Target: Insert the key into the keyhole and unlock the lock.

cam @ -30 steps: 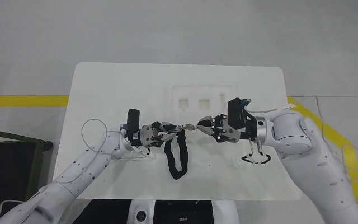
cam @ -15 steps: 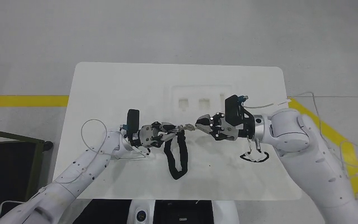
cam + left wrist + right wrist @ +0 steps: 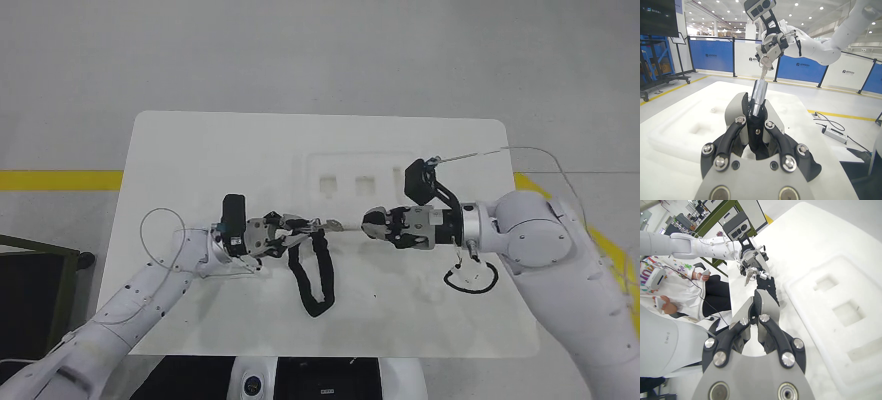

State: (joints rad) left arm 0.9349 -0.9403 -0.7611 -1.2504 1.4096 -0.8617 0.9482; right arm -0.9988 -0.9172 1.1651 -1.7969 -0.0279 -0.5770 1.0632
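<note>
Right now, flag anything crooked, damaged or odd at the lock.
Nothing looks damaged. The silver key, free of the right gripper, lines up with the chrome lock cylinder in the left gripper, but bare blade shows between them, so it looks only partly inserted.

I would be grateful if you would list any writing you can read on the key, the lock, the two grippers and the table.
On the key: nothing readable; any stamp on its head is too small to tell.
On the lock: none.
On the left gripper, shut on the lock: none.
On the right gripper, shut on nothing: none.
On the table: none.
</note>
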